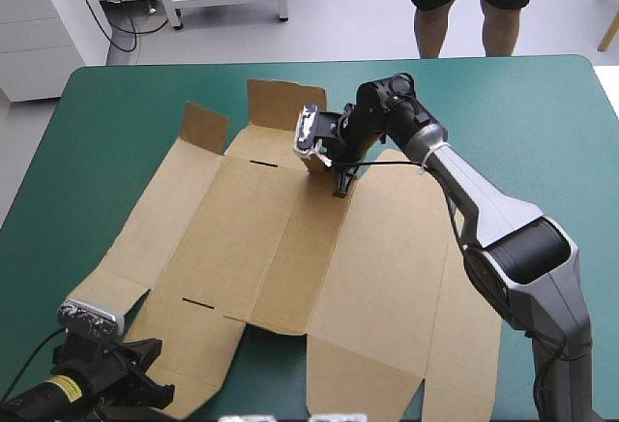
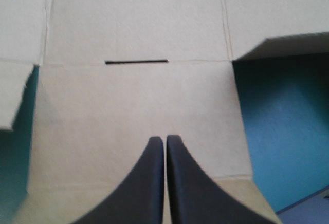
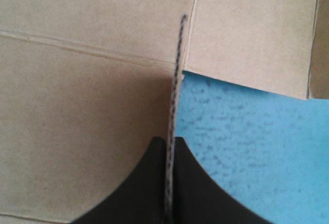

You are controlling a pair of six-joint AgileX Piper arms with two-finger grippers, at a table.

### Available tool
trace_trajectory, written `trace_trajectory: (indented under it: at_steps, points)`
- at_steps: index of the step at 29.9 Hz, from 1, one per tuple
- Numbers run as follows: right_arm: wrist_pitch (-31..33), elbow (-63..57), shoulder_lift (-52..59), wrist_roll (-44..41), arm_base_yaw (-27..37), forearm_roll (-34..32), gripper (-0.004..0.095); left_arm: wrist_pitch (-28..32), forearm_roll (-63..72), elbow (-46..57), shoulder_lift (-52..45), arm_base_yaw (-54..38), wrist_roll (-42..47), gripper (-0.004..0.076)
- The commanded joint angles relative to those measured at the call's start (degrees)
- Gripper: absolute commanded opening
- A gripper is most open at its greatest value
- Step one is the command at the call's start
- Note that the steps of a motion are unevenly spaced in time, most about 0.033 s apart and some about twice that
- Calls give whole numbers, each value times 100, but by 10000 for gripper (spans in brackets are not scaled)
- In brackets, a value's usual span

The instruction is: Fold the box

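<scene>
The brown box (image 1: 290, 238) lies as a cut sheet spread over the middle of the teal-green table, with two small flaps (image 1: 203, 127) raised at its far edge. My right gripper (image 1: 329, 165) reaches in to the sheet's far middle. In the right wrist view it (image 3: 168, 141) is shut on the box, a board flap (image 3: 177, 70) standing edge-on between the black fingers. My left gripper (image 1: 145, 369) sits at the sheet's near left corner. In the left wrist view it (image 2: 165, 139) is shut just over flat board (image 2: 139, 100), with a cut slot (image 2: 136, 60) ahead.
The teal-green cover (image 1: 522, 112) shows beyond the sheet at the far right and along the left side (image 1: 58, 209). The right arm (image 1: 484, 219) crosses above the sheet's right panels. The sheet's near flaps (image 1: 358, 374) reach close to the table's front edge.
</scene>
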State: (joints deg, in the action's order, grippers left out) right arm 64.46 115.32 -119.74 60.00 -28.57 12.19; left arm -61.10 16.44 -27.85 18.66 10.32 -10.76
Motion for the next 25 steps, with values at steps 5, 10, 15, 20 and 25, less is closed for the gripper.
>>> trace_trajectory:
  at_steps: [5,10,15,20,25]
  points:
    - [-471,209,333,964,-483,115,-22,289,148,-129,77,-10,19,-8]
    - [-558,209,217,1108,-722,105,-22,289,148,-129,77,-10,19,-8]
    - [-570,209,-58,1107,-838,110,-22,289,148,-129,77,-10,19,-8]
    - [-655,209,-177,1107,-910,134,-22,289,148,-129,77,-10,19,-8]
    - [-685,209,-177,1109,-920,148,-21,289,148,-129,77,-10,19,-8]
